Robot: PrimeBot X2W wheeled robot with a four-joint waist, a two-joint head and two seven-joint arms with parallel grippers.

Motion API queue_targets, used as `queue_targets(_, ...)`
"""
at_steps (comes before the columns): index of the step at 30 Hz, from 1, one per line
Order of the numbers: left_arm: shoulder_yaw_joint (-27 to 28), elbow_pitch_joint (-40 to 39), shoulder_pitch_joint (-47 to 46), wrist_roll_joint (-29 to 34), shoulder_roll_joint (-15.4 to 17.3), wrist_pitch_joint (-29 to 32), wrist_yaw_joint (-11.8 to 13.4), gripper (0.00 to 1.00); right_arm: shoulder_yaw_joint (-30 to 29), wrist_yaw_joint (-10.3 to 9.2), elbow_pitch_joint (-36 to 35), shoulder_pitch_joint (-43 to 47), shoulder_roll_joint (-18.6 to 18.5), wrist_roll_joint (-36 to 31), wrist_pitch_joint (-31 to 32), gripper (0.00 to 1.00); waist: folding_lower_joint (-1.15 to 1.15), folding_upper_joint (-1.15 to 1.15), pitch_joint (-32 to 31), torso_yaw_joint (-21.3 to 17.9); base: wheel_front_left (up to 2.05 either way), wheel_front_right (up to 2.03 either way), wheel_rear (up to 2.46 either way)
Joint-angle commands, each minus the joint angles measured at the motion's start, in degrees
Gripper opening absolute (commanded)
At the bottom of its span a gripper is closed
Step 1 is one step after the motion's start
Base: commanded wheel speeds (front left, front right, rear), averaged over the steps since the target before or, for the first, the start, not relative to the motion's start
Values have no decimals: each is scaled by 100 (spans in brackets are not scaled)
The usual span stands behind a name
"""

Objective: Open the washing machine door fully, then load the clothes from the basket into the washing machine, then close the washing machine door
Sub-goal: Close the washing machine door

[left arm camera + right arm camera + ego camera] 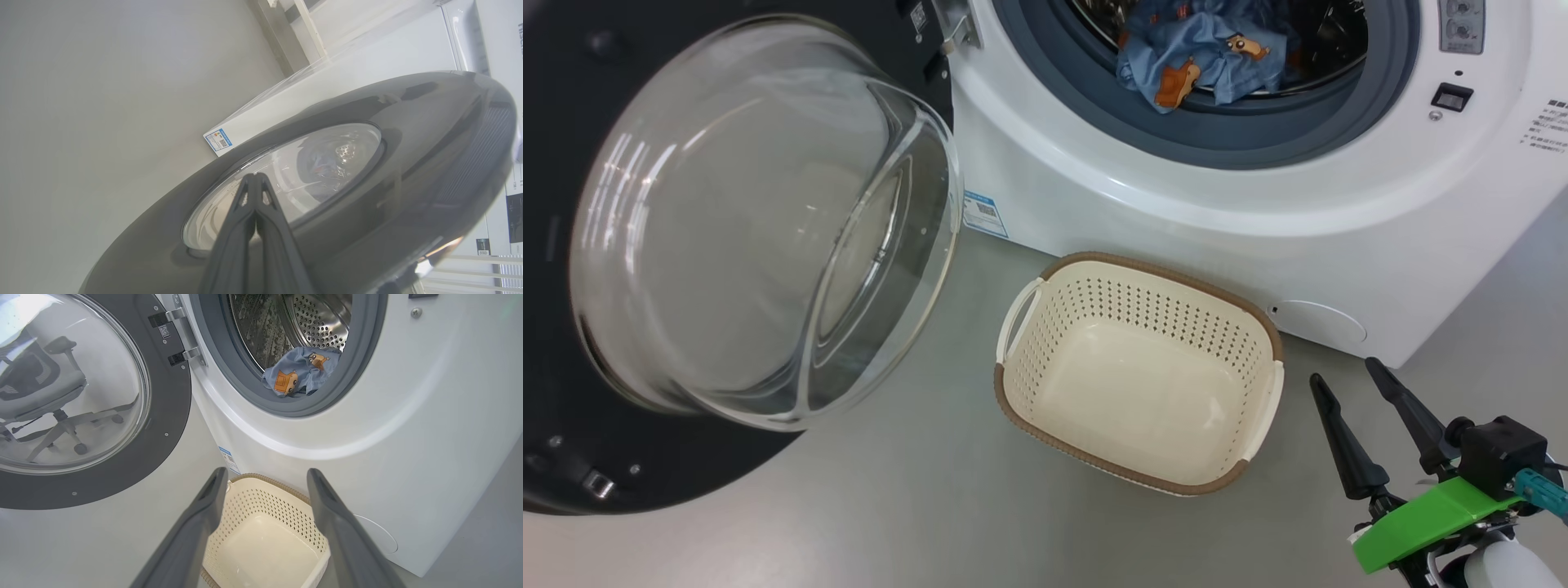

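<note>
Blue clothes inside washing machine

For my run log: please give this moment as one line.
washing machine door open; clothes in drum; basket empty; left pincer shut, facing door; right pincer open, empty
</note>
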Motion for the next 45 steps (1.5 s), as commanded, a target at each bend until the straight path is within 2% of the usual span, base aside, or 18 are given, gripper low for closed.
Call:
queue_targets(1,172,-201,52,-78,347,108,-41,0,88,8,-123,67,12,-36,-28,100,0,0,-46,-9,0,0,0)
queue_targets(16,147,-1513,524,-196,275,865,-41,0,-46,8,-130,320,150,-13,-28,100,0,0,-403,-78,0,0,0)
queue_targets(30,-40,-2805,753,-308,-130,1380,-41,0,-211,8,-198,480,260,-27,-28,100,0,0,-616,-367,0,0,0)
queue_targets(45,-170,-3290,557,-233,-601,1474,-41,0,-369,8,-266,568,349,-62,-28,100,0,0,-657,-930,0,0,0)
